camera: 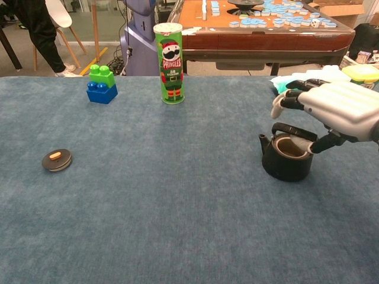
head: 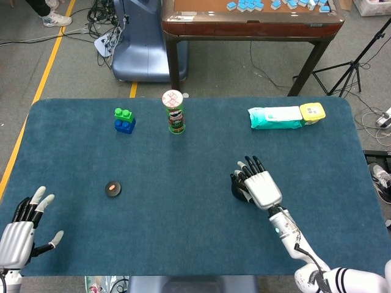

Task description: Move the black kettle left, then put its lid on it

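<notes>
Black and lidless, the kettle (camera: 286,157) sits on the right half of the blue cloth table (camera: 177,225), spout pointing left and its thin handle raised over the open mouth. Just above and to the right of it hangs the right hand (camera: 331,109), palm down, fingers curled forward over the kettle's far side; the thumb reaches down toward the handle, though whether it touches cannot be told. From the head camera the same hand (head: 259,188) covers most of the kettle (head: 236,188). Its lid (camera: 57,160), a dark disc with an orange knob, lies well apart on the left side of the table. Farther back stand a green Pringles can (camera: 169,55) and a green-and-blue block stack (camera: 101,84); a teal wipes pack (head: 276,117) lies at the far right. At the near left corner the left hand (head: 23,230) rests with fingers spread, holding nothing.
</notes>
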Robot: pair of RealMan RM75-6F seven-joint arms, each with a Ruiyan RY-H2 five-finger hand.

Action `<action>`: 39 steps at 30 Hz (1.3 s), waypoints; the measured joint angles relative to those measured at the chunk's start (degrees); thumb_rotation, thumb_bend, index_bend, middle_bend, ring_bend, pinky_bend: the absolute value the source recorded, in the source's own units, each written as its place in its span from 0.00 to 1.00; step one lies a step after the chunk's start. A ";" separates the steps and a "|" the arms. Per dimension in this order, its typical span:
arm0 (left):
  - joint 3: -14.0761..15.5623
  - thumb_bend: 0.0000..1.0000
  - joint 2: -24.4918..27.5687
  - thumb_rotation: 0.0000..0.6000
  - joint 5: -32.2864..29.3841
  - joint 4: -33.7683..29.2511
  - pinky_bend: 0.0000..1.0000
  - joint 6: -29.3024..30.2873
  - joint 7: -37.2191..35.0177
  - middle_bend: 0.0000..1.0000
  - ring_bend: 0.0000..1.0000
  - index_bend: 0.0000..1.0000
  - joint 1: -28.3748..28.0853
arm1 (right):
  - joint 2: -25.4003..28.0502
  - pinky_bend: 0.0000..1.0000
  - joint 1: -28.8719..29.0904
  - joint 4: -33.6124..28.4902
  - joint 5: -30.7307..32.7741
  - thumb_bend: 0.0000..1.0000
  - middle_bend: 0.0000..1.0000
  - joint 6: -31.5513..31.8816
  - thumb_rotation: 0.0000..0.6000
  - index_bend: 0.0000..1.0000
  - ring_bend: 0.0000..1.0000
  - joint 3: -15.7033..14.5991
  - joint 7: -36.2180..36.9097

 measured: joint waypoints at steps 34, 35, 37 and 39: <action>0.05 0.25 0.59 1.00 -0.25 -1.67 0.00 -0.73 1.25 0.00 0.00 0.11 -0.38 | 1.02 0.05 -0.93 1.49 -2.76 0.55 0.36 1.87 1.00 0.72 0.10 3.69 13.37; 0.05 0.25 0.58 1.00 -0.26 -1.71 0.00 -0.74 1.31 0.00 0.00 0.11 -0.39 | 0.97 0.05 -0.82 1.33 -2.89 0.55 0.36 1.94 1.00 0.72 0.10 3.98 13.71; 0.06 0.25 0.58 1.00 -0.30 -1.81 0.00 -0.76 1.46 0.00 0.00 0.11 -0.39 | 0.85 0.05 -0.57 0.98 -2.97 0.55 0.36 1.94 1.00 0.72 0.10 4.41 14.16; 0.09 0.25 0.60 1.00 -0.27 -1.89 0.00 -0.74 1.56 0.00 0.00 0.11 -0.36 | 0.68 0.05 -0.14 0.44 -2.92 0.55 0.36 1.74 1.00 0.72 0.10 4.99 14.43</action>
